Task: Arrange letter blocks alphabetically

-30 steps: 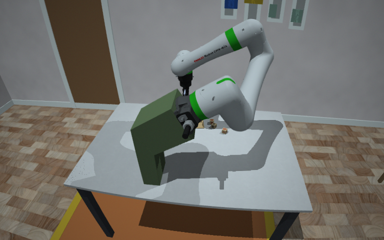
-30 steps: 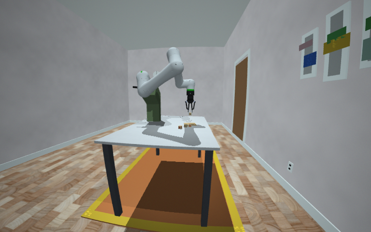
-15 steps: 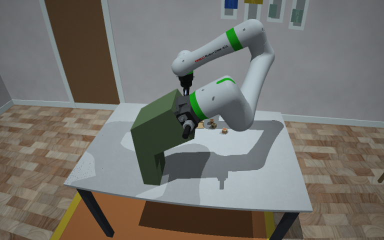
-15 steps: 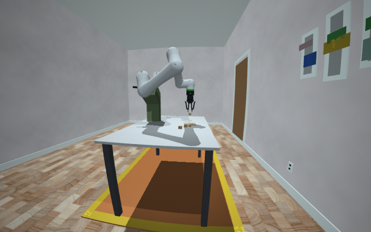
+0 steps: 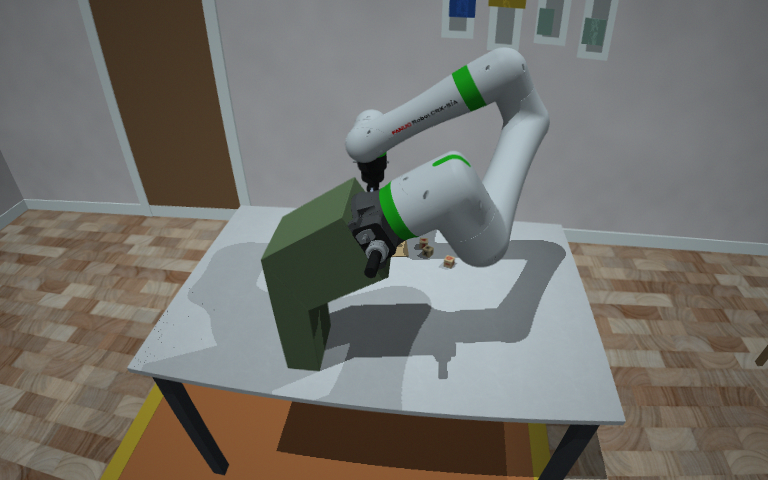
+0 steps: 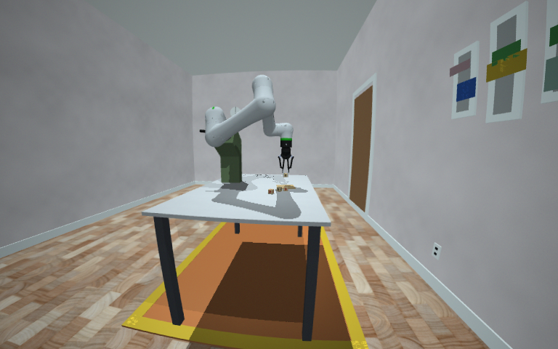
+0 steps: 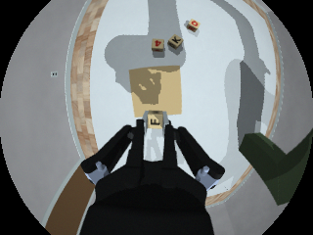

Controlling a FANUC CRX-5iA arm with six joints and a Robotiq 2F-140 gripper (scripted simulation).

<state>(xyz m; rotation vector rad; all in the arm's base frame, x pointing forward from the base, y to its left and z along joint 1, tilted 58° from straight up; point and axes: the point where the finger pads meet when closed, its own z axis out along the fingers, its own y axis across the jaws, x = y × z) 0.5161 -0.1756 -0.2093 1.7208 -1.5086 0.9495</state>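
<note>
My gripper (image 7: 156, 117) is shut on a small wooden block (image 7: 156, 119) with a dark letter on top and holds it above the table, over the near edge of the tan mat (image 7: 156, 90). The exterior view shows the gripper (image 6: 285, 167) pointing down with the block (image 6: 285, 174) at its fingertips. Two lettered blocks (image 7: 158, 45) (image 7: 176, 41) lie close together on the table just past the mat's far edge. A third block (image 7: 194, 25) with a red mark lies farther off, apart from them. The letters are too small to read.
The green robot pedestal (image 5: 308, 271) stands on the table to the side of the mat. The arm's base and the pedestal hide most of the mat in the top view, where the three loose blocks (image 5: 428, 250) show. The table edge (image 7: 85, 72) runs close beside the mat.
</note>
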